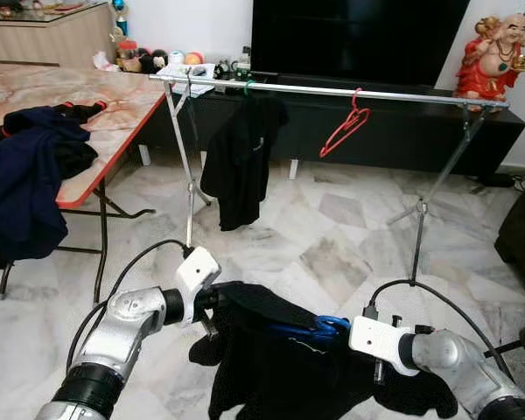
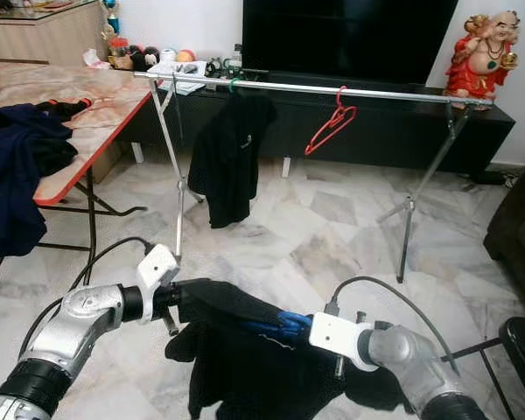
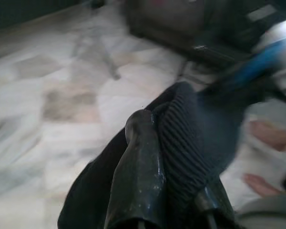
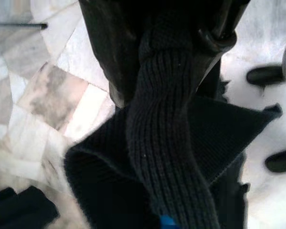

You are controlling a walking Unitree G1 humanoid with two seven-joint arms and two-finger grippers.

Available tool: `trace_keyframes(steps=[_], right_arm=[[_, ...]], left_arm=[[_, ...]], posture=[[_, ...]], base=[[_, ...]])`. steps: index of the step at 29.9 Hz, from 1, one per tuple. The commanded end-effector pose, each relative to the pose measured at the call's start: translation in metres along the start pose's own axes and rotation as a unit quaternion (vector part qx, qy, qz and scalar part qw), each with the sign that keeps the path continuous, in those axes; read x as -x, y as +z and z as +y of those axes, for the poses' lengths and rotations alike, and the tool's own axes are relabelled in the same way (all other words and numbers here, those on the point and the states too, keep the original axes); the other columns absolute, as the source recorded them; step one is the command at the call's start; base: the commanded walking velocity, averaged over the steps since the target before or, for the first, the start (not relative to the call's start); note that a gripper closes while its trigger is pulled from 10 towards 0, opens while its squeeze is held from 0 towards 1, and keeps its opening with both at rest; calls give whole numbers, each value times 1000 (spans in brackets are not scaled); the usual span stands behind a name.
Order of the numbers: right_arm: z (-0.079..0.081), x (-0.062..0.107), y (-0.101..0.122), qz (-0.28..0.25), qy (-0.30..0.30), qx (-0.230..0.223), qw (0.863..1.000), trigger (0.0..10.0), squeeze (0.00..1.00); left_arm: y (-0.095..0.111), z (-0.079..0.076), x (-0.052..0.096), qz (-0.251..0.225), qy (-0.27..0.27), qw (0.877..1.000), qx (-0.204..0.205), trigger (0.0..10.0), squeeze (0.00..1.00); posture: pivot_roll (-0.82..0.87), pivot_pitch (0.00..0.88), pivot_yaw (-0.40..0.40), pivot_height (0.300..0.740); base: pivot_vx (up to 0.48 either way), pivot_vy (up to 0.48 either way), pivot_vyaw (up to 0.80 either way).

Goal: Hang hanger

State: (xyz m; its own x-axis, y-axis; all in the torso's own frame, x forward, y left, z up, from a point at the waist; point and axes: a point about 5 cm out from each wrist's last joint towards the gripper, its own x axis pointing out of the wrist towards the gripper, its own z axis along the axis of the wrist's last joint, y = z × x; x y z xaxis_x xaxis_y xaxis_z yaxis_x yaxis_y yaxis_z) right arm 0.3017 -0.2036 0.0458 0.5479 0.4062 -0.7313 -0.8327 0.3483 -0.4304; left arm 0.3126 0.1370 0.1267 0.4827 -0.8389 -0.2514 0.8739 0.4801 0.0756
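Left eye view: drying rail (image 1: 332, 90) was landmark, spanning room beyond both arms, long axis side to side. Worktop (image 1: 114, 109) stood off rail's left end. Black shirt (image 1: 241, 162) and red hanger (image 1: 344, 127) hung from rail. Black garment (image 1: 271, 350) on blue hanger (image 1: 319, 328) sat below rail, well apart, level with middle. Left hand (image 3: 174, 143) pinched knit collar; right hand (image 4: 181, 52) clamped same fabric. Likely lift forward, up.
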Motion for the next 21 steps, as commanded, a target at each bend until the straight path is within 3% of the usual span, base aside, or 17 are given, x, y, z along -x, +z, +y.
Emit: trace_keyframes(steps=[1, 4, 5, 7, 8, 9, 10, 11, 14, 21], right_arm=[[-7, 1, 0, 0, -30, -27, 999, 0, 0], [-8, -3, 5, -23, -57, -72, 995, 0, 0], [-9, -5, 9, -41, -73, -107, 991, 0, 0], [-11, -6, 13, -58, -89, -138, 985, 0, 0], [-11, -7, 16, -71, -90, -158, 981, 0, 0], [-11, -7, 16, -71, -90, -158, 981, 0, 0], [-12, -8, 18, -77, -96, -165, 979, 0, 0], [-16, -8, 21, -90, -108, -184, 973, 0, 0], [-21, -9, 26, -102, -124, -205, 966, 0, 0], [-28, -10, 26, -89, -157, -197, 964, 0, 0]], left_arm=[[15, -9, -1, -18, -41, 999, -15, 0, 0], [21, -23, -1, -22, -79, 997, -16, 0, 0], [24, -33, 0, -23, -106, 994, -15, 1020, 0], [26, -43, 0, -20, -133, 991, -14, 1529, 0], [27, -49, 2, -18, -151, 988, -11, 4941, 0], [27, -49, 2, -18, -151, 988, -11, 4941, 0], [27, -52, 2, -18, -158, 987, -11, 8235, 0], [29, -56, 3, -16, -165, 986, -11, 10000, 969], [31, -58, 7, -11, -167, 986, -11, 10000, 1000], [36, -60, 11, -4, -171, 985, -14, 10000, 1000]], posture=[[42, 28, -38, 740], [49, 32, -36, 740], [49, 32, -36, 740], [50, 35, -32, 740], [50, 35, -31, 740], [50, 35, -31, 740], [50, 35, -31, 740], [54, 34, -30, 740], [56, 33, -30, 740], [65, 31, -32, 740]], base=[[0, 0, 0], [0, 0, 0], [0, 0, 0], [0, 0, 0], [0, 0, 0], [0, 0, 0], [0, 0, 0], [0, 0, 0], [0, 0, 0], [0, 0, 0]])
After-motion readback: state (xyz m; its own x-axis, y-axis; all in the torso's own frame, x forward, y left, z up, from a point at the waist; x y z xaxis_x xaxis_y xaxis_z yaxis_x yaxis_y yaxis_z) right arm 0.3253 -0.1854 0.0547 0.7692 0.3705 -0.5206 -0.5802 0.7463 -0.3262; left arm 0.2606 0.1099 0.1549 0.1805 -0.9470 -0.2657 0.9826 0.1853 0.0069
